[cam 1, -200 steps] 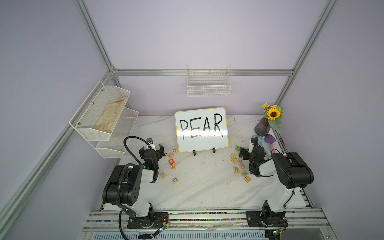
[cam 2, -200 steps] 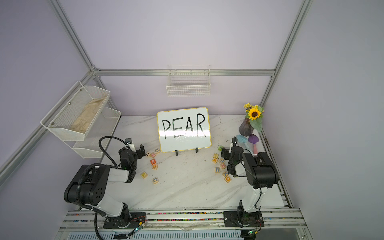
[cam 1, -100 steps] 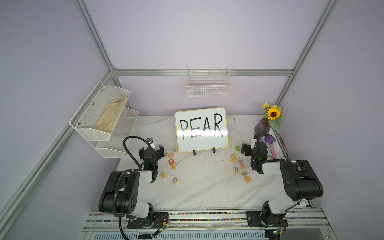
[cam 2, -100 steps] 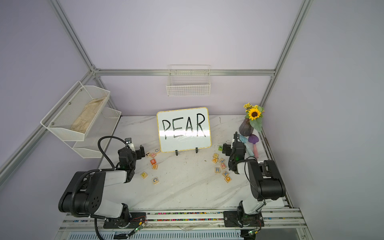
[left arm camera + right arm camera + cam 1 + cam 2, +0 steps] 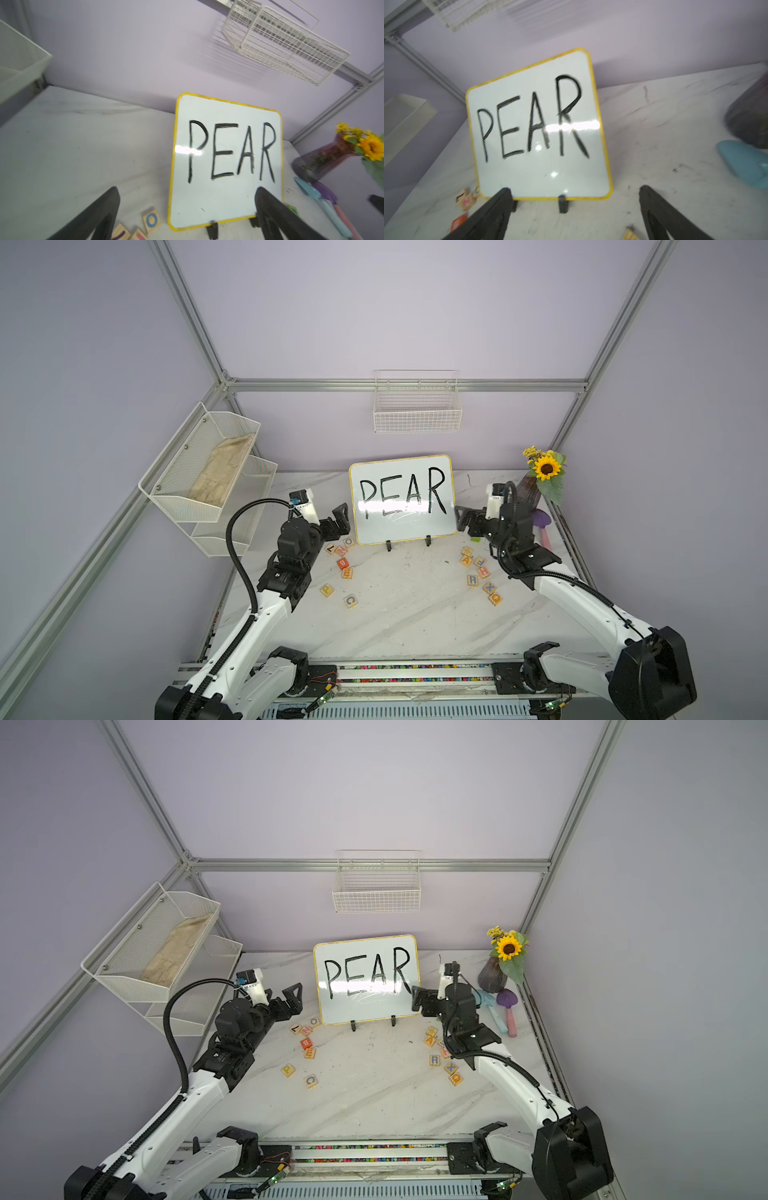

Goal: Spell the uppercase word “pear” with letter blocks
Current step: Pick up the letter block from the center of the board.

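Starting out: our left gripper (image 5: 337, 519) and right gripper (image 5: 465, 519) hang spread, empty.
Next we need the P block (image 5: 327, 590), lower left.

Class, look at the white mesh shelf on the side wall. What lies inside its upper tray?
A crumpled beige cloth lies along the floor of the upper tray, reaching toward its front wall. Nothing else shows in it; anything beneath the cloth is covered.

Lilac walls (image 5: 395, 315), marble tabletop (image 5: 407, 622), wire basket (image 5: 417, 414)
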